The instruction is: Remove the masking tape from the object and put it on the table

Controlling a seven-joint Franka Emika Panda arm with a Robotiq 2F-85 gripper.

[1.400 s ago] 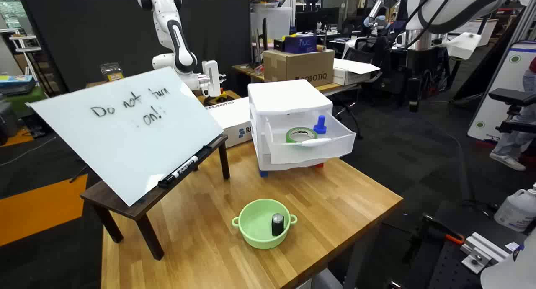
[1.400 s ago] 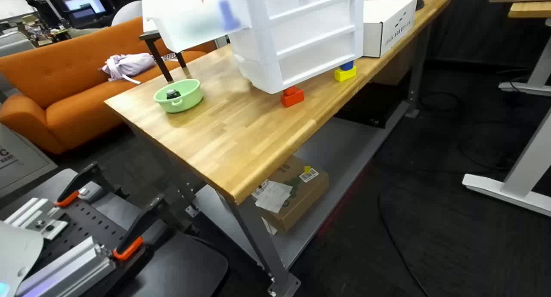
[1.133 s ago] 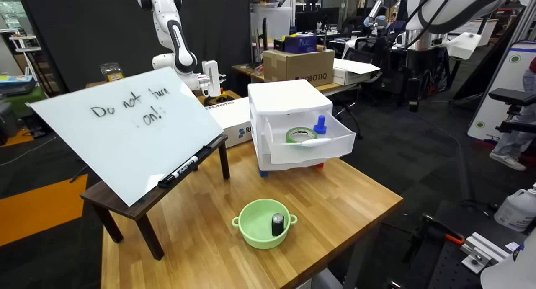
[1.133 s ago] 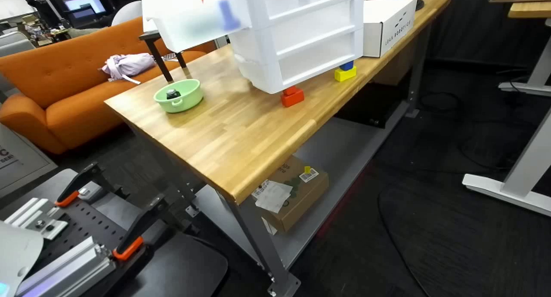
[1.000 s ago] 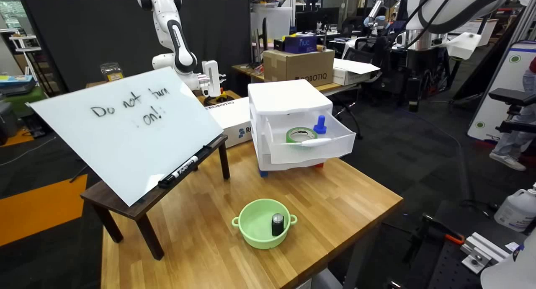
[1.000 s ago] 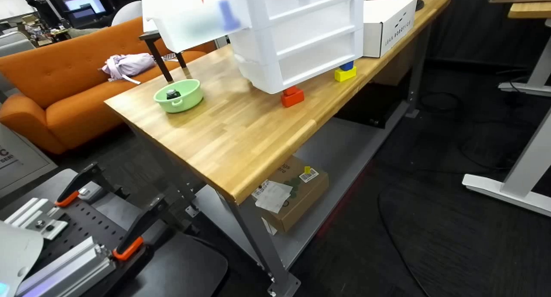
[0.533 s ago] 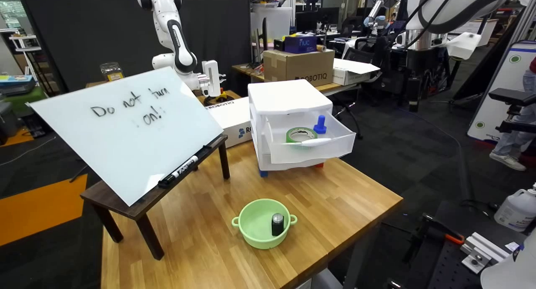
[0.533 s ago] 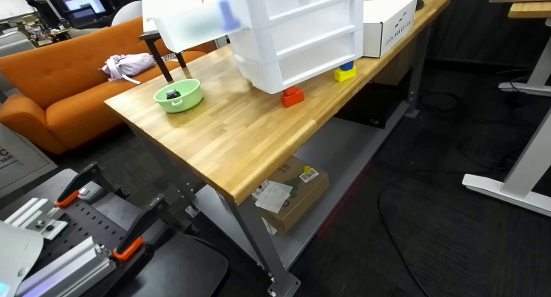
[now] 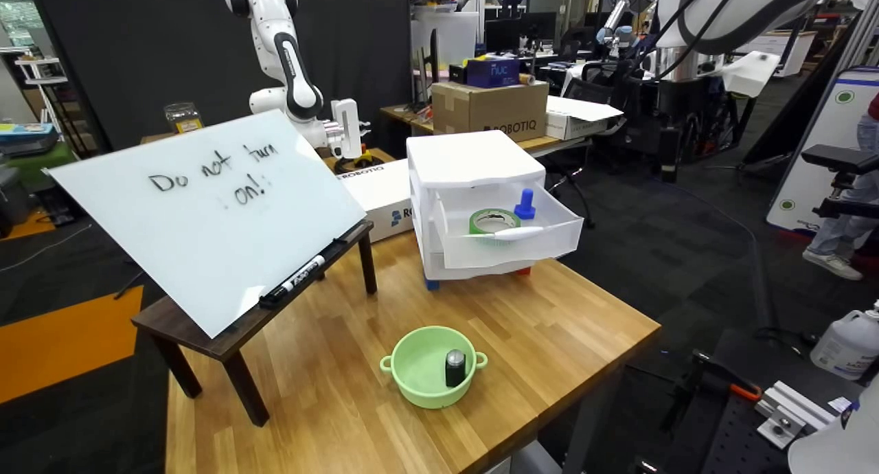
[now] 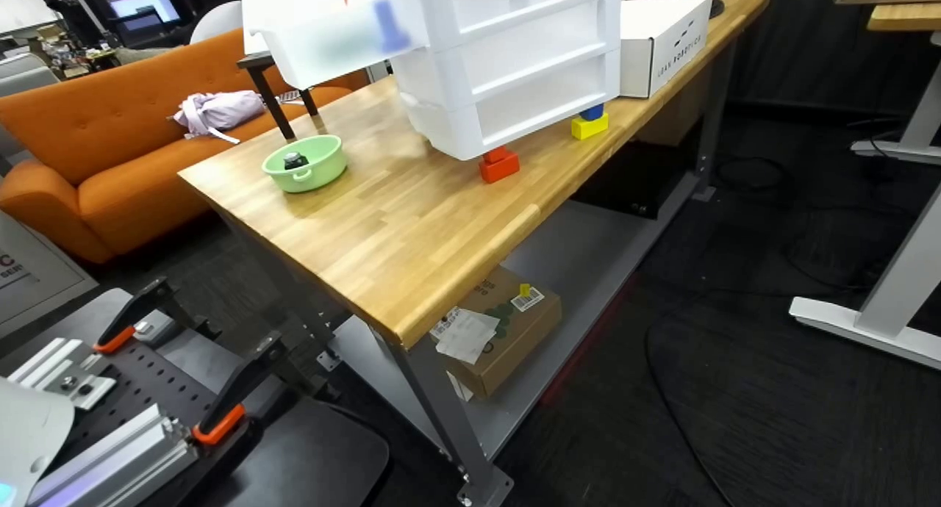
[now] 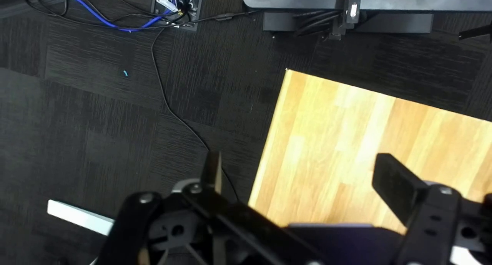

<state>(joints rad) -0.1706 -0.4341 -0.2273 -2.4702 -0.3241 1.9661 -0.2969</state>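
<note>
The masking tape, a green roll [image 9: 475, 222], lies in the open top drawer [image 9: 481, 254] of a white drawer unit [image 9: 474, 158]. In one exterior view it shows only as a green blur [image 10: 345, 48] through the drawer wall. The light-wood table [image 9: 329, 364] bears the unit; it also shows in an exterior view [image 10: 412, 220] and the wrist view [image 11: 330, 142]. My gripper [image 11: 299, 161] is open with nothing between its fingers, above the table's corner. In an exterior view my gripper [image 9: 676, 148] hangs right of the drawer, apart from it, dark against a dark background.
A blue peg-like object [image 9: 525, 205] stands beside the tape. A green bowl [image 9: 415, 371] holds a black object [image 9: 454, 369]. A whiteboard [image 9: 206, 220] leans on a small dark table [image 9: 240, 391]. Red [image 10: 500, 167] and yellow [image 10: 590, 126] blocks sit under the drawer unit.
In an exterior view my arm and gripper have shifted slightly left, toward the drawer unit. The tape, drawer and bowl have not moved.
</note>
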